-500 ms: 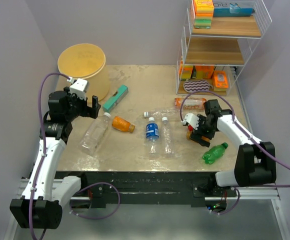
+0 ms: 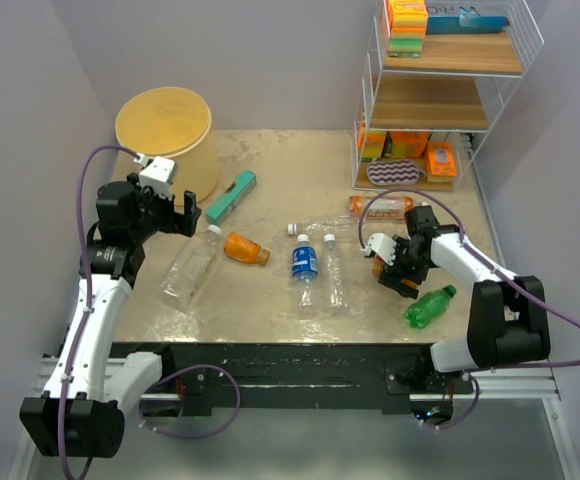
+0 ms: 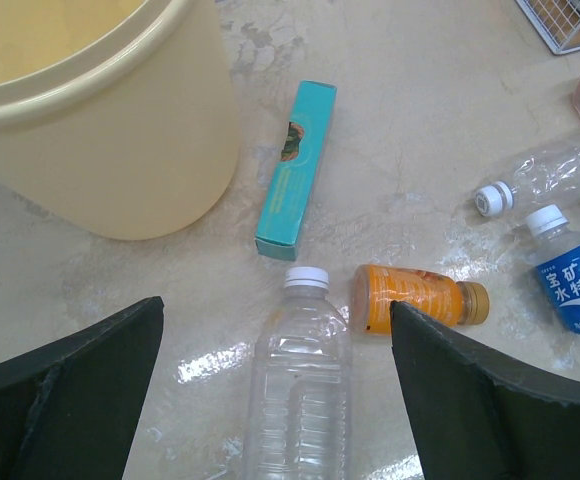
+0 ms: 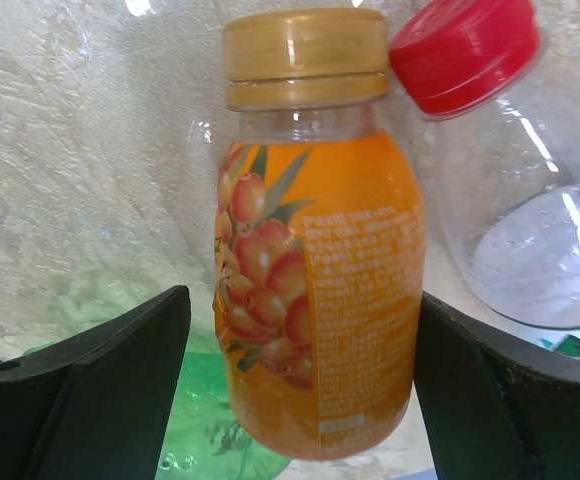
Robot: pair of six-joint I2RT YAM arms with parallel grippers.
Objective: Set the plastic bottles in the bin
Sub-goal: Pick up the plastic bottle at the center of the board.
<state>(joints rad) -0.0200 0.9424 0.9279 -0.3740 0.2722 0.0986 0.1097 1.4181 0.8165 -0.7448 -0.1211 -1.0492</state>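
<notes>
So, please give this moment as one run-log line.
left gripper open near clear white-capped plastic bottle | right gripper around orange gold-capped plastic bottle, grip unclear

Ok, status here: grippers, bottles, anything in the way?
Left gripper open, empty, over clear bottle near bin. Right gripper straddling orange bottle, grip unclear. Red-capped bottle against it.

I see a pale yellow bin, a teal box, and a blue-labelled bottle with white lettering and a white cap. The orange bottle shows orange berries and green leaves, gold-capped; at its 1 o'clock sits a red cap. The worktop is mottled beige.
</notes>
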